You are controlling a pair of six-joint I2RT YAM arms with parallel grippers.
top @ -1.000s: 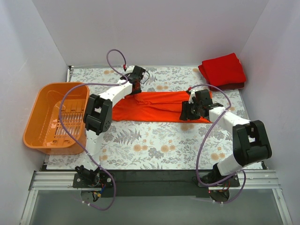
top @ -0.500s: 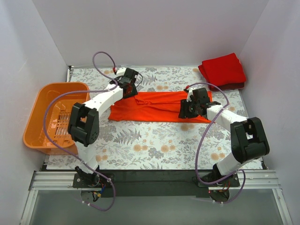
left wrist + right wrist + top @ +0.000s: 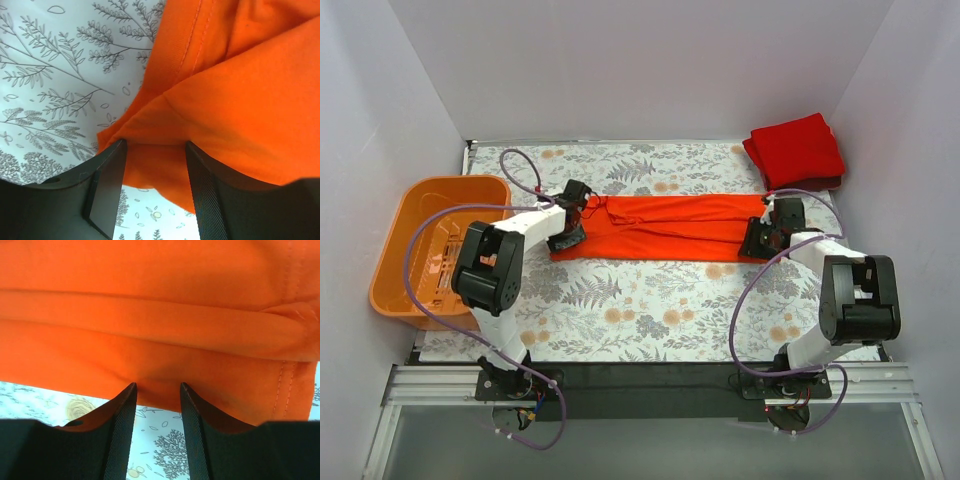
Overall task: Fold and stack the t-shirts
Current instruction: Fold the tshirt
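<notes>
A bright orange-red t-shirt [image 3: 660,225] lies folded into a long strip across the middle of the table. At its left end my left gripper [image 3: 570,238] is down low. In the left wrist view this gripper [image 3: 156,145] is open, and its fingertips straddle a bunched corner of the shirt [image 3: 250,90]. My right gripper [image 3: 758,243] is at the shirt's right end. It too is open [image 3: 157,386], with its tips at the near hem of the cloth [image 3: 150,300]. A deeper red t-shirt [image 3: 796,150] rests folded at the back right corner.
A rigid orange basket [image 3: 405,235] stands at the table's left edge, just left of the left arm. The floral tablecloth [image 3: 650,310] stretches bare in front of the shirt. White walls close in the back and both sides.
My left gripper left the shirt's back edge and swung down to its left end, opening. The right gripper slid right along the near hem to the right end.
</notes>
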